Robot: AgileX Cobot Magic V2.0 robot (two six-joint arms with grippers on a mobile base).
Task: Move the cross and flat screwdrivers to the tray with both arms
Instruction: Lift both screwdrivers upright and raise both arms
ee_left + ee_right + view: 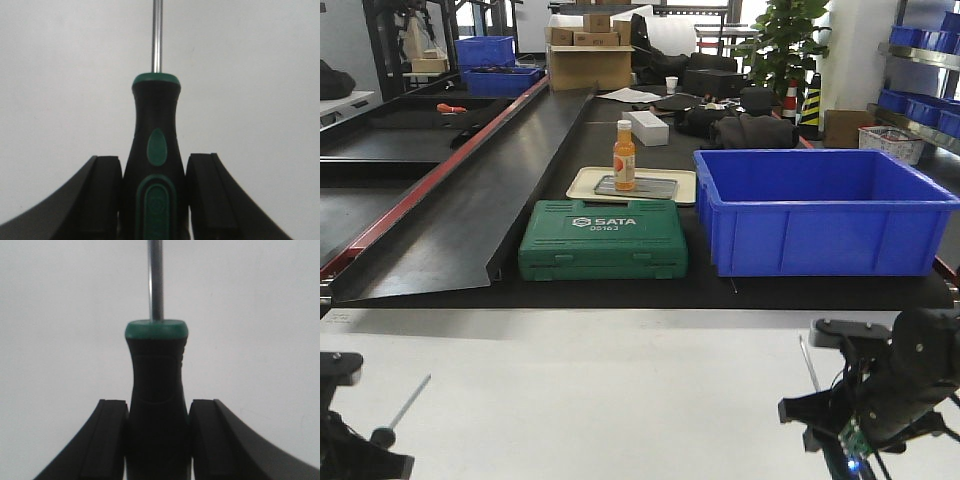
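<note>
Exterior front-facing view first: beyond the white bench's [600,380] far edge, on a black counter [450,230], sit a green SATA case [603,240], a deep blue bin [820,215] to its right, and behind the case a cream tray [582,184] carrying the grey tray [658,186]. An orange bottle [624,155] stands upright on the grey tray. Case and bin stand between the arms and that tray. Further back are cardboard boxes [590,40], smaller blue bins [495,60] and a potted plant [790,40]. Near the bench's front left corner the left gripper [154,161] clamps the left screwdriver [156,125] by its handle; near the front right corner the right gripper [158,404] grips the right screwdriver [157,365] likewise. Both tips run out of the wrist views; cross or flat can't be told.
</note>
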